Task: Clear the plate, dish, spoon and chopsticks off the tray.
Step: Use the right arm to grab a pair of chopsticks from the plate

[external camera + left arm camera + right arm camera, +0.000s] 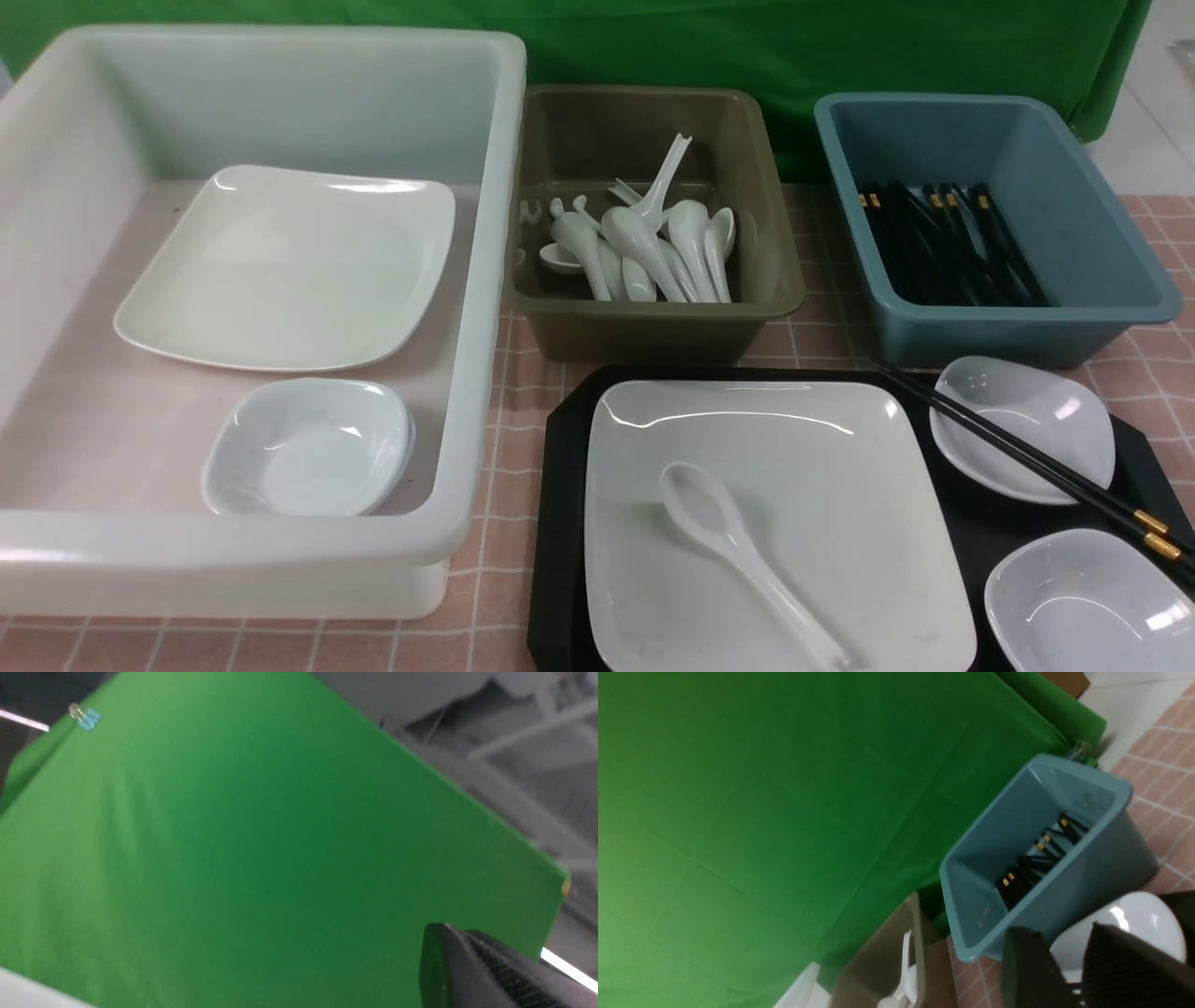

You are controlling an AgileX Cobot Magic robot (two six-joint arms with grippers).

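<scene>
Front view: neither arm is in shot, so nothing on the tray (560,523) is being touched.
Tray: it sits near right on the counter (504,439), fully loaded. The clearing looks unstarted to me.
Plate: the big square plate (822,485) lies flat and fills the tray's left side. It carries another piece, so I'd judge it goes late.
Spoon: the spoon (738,551) lies in the plate, bowl up toward the far left, handle running to the near edge. It rides on the plate, so it wants lifting first.
Chopsticks: the chopsticks (1027,457) lie side by side across the far dish (1036,411), thin tips at the tray's far edge by the blue tub (1120,280), gold bands near right. Propped on that rim, they likely leave room for a pinch.
Dishes: the far dish sits under the chopsticks. The near dish (1083,607) sits at the tray's near right corner, apart from it.
Tubs: they are sorted by kind, which tells where each piece belongs. The white tub (485,280) on the left holds a second plate (289,271) and a small dish (308,448). The olive tub (775,280) in the middle holds spoons (644,247). The blue tub on the right holds spare chopsticks (943,243).
Left pincer: the left pincer (462,970) is clenched. Only one finger shows, against the green backdrop (233,835), and nothing is seen in it.
Right pincer: the right pincer (1057,938) is parted and grasping nothing. It looks past its fingers at the blue tub and far dish, handy for the chopsticks, I reckon.
</scene>
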